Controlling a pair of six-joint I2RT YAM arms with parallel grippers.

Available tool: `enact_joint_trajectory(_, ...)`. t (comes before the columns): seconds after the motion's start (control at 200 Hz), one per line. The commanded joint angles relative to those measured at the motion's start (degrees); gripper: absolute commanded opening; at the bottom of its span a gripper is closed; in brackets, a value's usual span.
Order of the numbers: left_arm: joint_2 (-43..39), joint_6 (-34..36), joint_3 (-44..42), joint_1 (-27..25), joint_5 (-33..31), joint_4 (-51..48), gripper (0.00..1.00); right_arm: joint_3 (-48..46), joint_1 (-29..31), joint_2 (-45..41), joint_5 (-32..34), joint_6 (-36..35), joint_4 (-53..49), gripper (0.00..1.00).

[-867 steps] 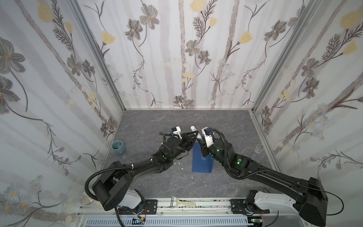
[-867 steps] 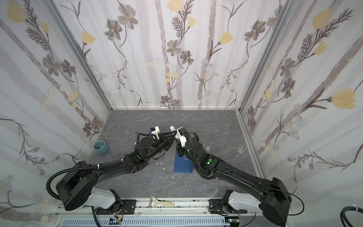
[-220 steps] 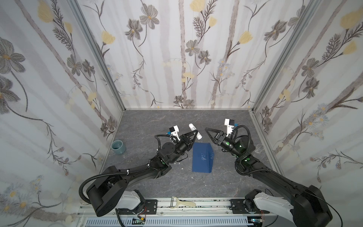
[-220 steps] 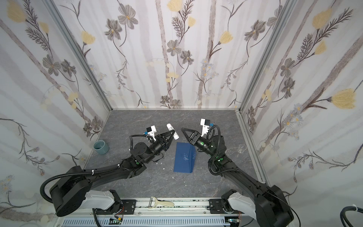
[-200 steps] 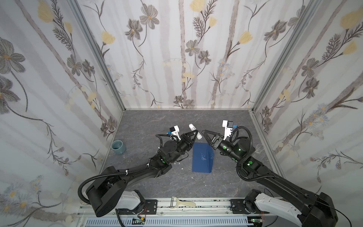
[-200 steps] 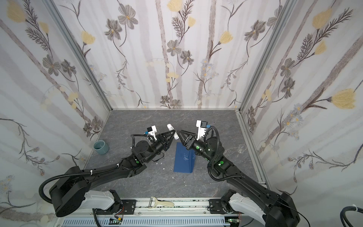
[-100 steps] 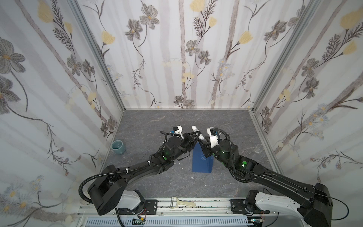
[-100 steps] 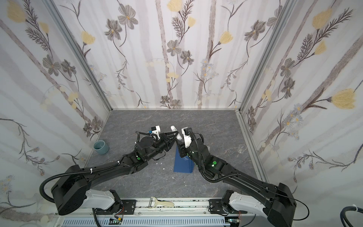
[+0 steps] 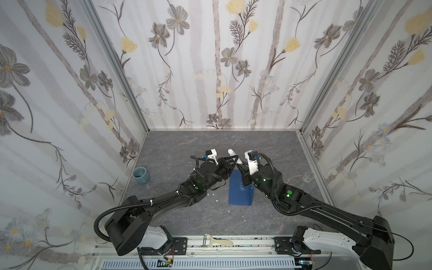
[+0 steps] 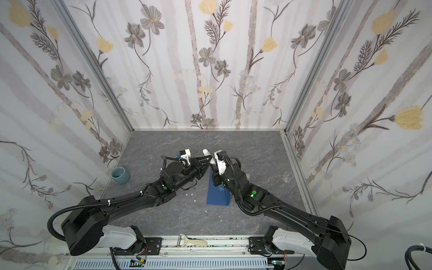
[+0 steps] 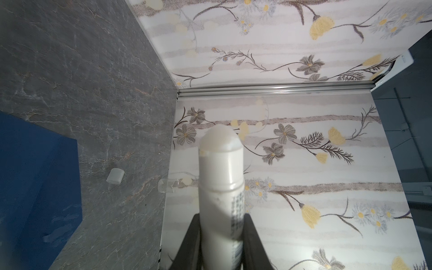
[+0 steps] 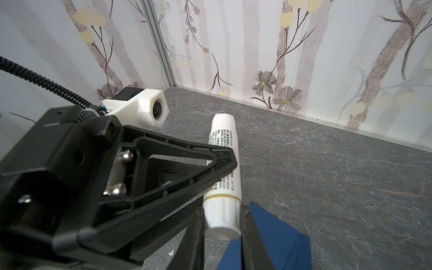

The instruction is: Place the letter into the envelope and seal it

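Observation:
A white glue stick (image 9: 233, 155) with its cap off is held in the air above the table's middle. My left gripper (image 11: 221, 218) is shut on its body, tip pointing away. My right gripper (image 12: 222, 210) is shut on the stick's ringed bottom end (image 12: 222, 217), both fingers against it. The two grippers meet tip to tip in both top views, left gripper (image 9: 233, 161) and right gripper (image 9: 240, 166). The dark blue envelope (image 9: 240, 191) lies flat on the grey table just below them, also envelope (image 10: 218, 194) and envelope (image 12: 275, 233). The letter is not in view.
A blue-grey cup (image 9: 141, 175) stands by the left wall and a small clear cup (image 9: 308, 176) by the right wall. The stick's loose cap (image 11: 115, 175) lies on the table. A peeler (image 9: 217, 242) rests on the front rail. White scraps dot the table.
My right gripper swung in from the right to the glue stick and closed on its bottom end. The left gripper kept hold of the stick and barely moved.

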Motion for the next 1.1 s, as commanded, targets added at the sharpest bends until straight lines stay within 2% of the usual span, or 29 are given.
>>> enact_joint_trajectory(0.0, 0.2, 1.0, -0.4, -0.2, 0.6, 2.3, 0.00, 0.6, -1.3, -0.7, -6.7, 6.3, 4.3, 0.14)
enact_joint_trajectory(0.14, 0.7, 1.0, -1.6, -0.6, 0.3, 4.5, 0.00, 0.1, -5.2, -1.5, -16.2, 16.3, 7.9, 0.12)
enact_joint_trajectory(0.22, 0.9, 1.0, -2.1, -1.0, 0.1, 5.4, 0.00, -0.6, -9.7, -1.7, -21.8, 22.3, 10.7, 0.12)
enact_joint_trajectory(0.395, 1.4, 1.0, -2.6, -1.3, -0.1, 6.7, 0.00, -1.8, -15.1, -1.4, -30.6, 36.0, 16.5, 0.09)
enact_joint_trajectory(0.49, 1.6, 0.9, -2.7, -1.5, -0.1, 7.2, 0.00, -5.5, -17.7, -0.8, -34.0, 43.9, 20.5, 0.09)
enact_joint_trajectory(0.799, 2.3, 0.5, -3.2, -2.2, 0.4, 8.9, 0.00, -12.0, -21.5, 3.7, -41.4, 66.0, 35.6, 0.11)
enact_joint_trajectory(1.094, 2.1, 0.4, -4.2, -2.4, 0.2, 11.6, 0.00, -15.2, -21.9, 7.1, -42.8, 77.0, 44.7, 0.10)
